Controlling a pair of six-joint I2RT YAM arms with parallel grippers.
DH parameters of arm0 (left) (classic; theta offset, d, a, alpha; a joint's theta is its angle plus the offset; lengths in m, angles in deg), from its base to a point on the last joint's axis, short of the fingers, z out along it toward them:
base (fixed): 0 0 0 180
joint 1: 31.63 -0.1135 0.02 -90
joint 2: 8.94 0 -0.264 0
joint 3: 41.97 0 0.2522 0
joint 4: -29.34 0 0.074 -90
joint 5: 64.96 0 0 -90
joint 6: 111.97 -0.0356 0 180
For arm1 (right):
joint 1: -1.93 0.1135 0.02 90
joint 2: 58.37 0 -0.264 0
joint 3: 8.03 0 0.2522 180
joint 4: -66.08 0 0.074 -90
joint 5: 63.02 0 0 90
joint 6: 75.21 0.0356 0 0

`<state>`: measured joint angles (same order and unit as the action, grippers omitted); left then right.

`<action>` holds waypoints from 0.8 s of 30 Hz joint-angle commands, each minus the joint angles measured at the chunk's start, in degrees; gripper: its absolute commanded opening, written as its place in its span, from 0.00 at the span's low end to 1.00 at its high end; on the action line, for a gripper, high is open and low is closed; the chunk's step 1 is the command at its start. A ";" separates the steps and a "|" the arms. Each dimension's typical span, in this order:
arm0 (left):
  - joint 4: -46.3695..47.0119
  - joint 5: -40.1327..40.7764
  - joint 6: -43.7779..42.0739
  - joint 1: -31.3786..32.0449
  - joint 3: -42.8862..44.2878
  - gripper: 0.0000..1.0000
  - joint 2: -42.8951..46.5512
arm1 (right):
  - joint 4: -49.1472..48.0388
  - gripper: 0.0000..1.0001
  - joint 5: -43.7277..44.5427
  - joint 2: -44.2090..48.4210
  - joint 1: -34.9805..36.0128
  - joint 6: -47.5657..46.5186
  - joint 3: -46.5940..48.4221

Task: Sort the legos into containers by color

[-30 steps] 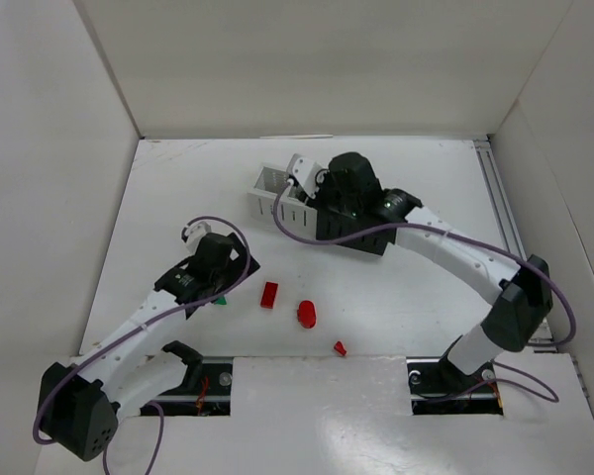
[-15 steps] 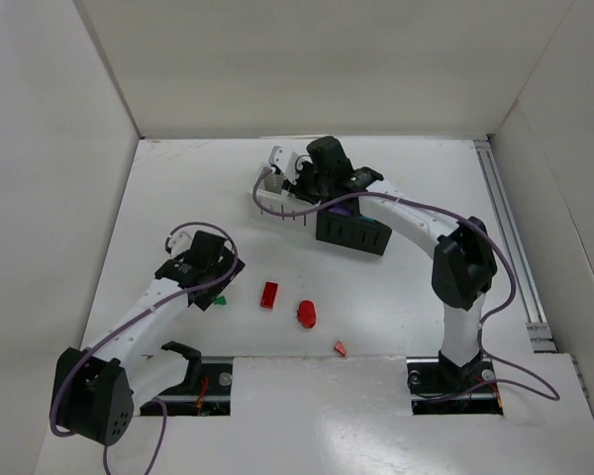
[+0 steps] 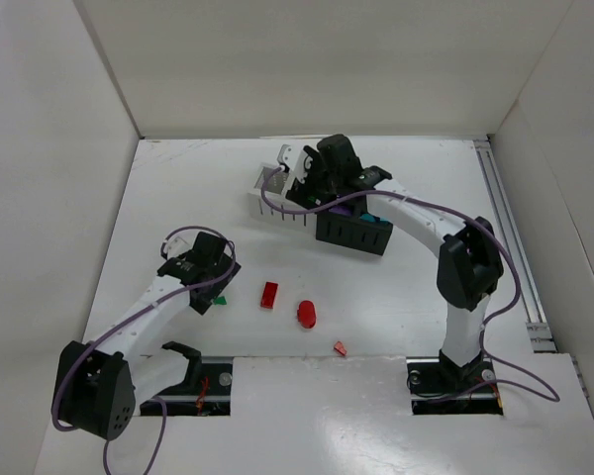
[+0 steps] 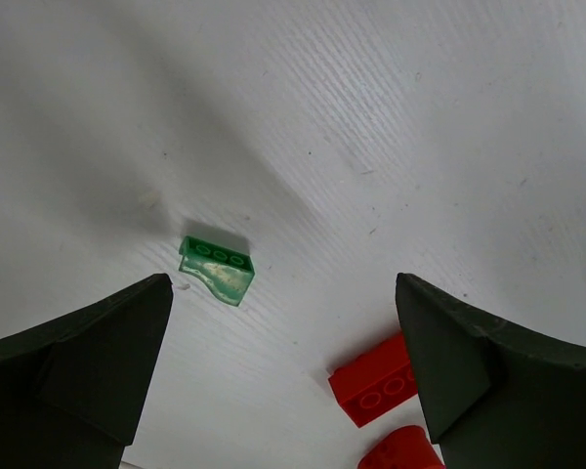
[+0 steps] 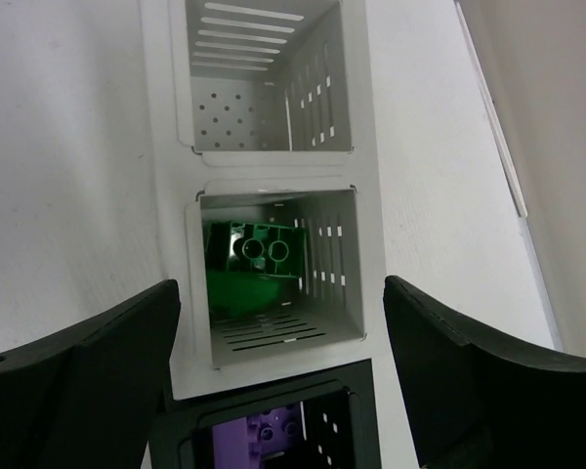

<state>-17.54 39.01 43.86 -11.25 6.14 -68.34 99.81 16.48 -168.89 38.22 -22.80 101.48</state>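
Observation:
My right gripper [image 5: 281,293] hangs open over the row of containers [image 3: 348,236], with nothing between its fingers. Under it, a white cup [image 5: 334,283] holds green legos [image 5: 259,249]. The white cup beyond it [image 5: 244,127] is empty, and the black cup nearest me [image 5: 176,430] holds a purple lego [image 5: 259,440]. My left gripper [image 4: 283,293] is open above the table. A small green lego [image 4: 217,269] lies just ahead of its left finger. A red brick [image 4: 376,389] and a red oval [image 4: 400,451] lie by its right finger.
A tiny red piece [image 3: 340,348] lies near the table's front edge. A teal piece [image 3: 373,218] shows in the far black cup. White walls enclose the table on three sides, and a rail [image 3: 505,228] runs along the right.
My right gripper's jaws have opened above the white cups. My left gripper has slid a little to the left and now hangs by the green lego.

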 commanded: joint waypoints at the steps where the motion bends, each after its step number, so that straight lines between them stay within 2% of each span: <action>1: -1.68 1.14 0.80 -0.34 0.10 0.96 -1.42 | -3.44 0.89 -1.54 6.18 -0.08 -0.03 -1.96; 10: -1.15 0.61 1.94 -0.34 -0.95 0.74 -3.88 | -3.97 0.91 5.31 17.08 -0.61 0.58 -12.33; 18: 0.78 -0.09 3.52 -0.34 -3.15 0.66 -5.64 | -3.97 0.91 10.67 22.98 -1.66 1.11 -18.39; 24: 1.92 0.69 5.28 -0.34 -4.38 0.54 -6.87 | -3.97 0.92 11.21 25.97 -2.81 1.64 -21.12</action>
<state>-16.17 38.71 47.51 -11.25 3.10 -74.11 98.26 26.33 -145.79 36.02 -22.23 81.17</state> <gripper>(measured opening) 0.548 0.912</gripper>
